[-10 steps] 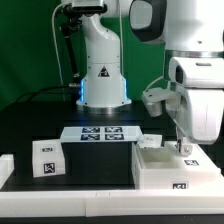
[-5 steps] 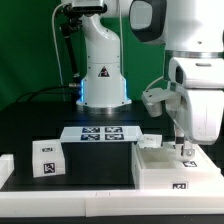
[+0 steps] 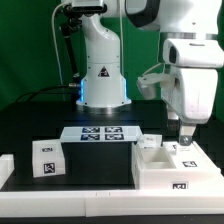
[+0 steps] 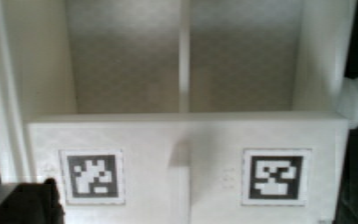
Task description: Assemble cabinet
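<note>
The cabinet (image 3: 168,166) is a large white box lying at the front of the exterior view's right, open side up, with a tag on its front face. My gripper (image 3: 183,141) hangs just above its far right corner, apart from it and holding nothing. The wrist view looks straight down into the cabinet (image 4: 176,70): two compartments split by a divider, and a wall with two tags. A dark finger (image 4: 9,205) shows at the frame's edge. The jaws look spread wide.
A small white two-tag cube (image 3: 45,160) stands at the front left. The marker board (image 3: 100,133) lies in the middle before the robot base. A small white part (image 3: 152,142) sits behind the cabinet. A white piece (image 3: 5,170) lies at the left edge.
The arm has risen. The gripper, which was down at the cabinet's far right corner, now hangs a little above it. The cabinet has not moved.
</note>
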You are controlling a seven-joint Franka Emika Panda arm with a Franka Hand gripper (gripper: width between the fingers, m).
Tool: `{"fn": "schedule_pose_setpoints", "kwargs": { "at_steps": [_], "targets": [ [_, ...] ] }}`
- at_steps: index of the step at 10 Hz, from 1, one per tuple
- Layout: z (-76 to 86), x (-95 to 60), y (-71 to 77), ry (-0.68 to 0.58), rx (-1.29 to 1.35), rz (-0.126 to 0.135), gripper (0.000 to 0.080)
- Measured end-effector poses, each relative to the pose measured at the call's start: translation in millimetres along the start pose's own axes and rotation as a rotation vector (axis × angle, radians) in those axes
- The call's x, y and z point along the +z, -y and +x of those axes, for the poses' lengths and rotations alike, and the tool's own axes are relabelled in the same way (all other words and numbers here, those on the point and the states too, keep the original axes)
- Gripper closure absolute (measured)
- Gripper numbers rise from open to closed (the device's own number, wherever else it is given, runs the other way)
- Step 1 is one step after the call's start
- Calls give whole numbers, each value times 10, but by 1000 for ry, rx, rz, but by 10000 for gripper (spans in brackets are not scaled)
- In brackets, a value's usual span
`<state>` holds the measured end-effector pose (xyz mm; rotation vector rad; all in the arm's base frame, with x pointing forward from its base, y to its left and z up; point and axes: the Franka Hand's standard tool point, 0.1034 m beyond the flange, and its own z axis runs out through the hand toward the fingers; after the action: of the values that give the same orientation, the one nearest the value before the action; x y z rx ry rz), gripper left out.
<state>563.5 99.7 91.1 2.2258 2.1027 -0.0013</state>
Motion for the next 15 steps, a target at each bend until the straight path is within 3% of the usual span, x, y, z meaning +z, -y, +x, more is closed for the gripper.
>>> {"fn": "schedule_pose_setpoints", "kwargs": {
  "at_steps": [3, 5, 10, 12, 15],
  "targets": [
    [-79, -112, 470, 8, 12, -4, 2],
    [-136, -117, 672, 9, 15, -3, 2],
    [-172, -20, 700, 5, 82, 6, 2],
    [-190, 46, 994, -12, 131, 2, 2],
    [-195, 186, 1338, -21, 148, 28, 2]
  ]
}}
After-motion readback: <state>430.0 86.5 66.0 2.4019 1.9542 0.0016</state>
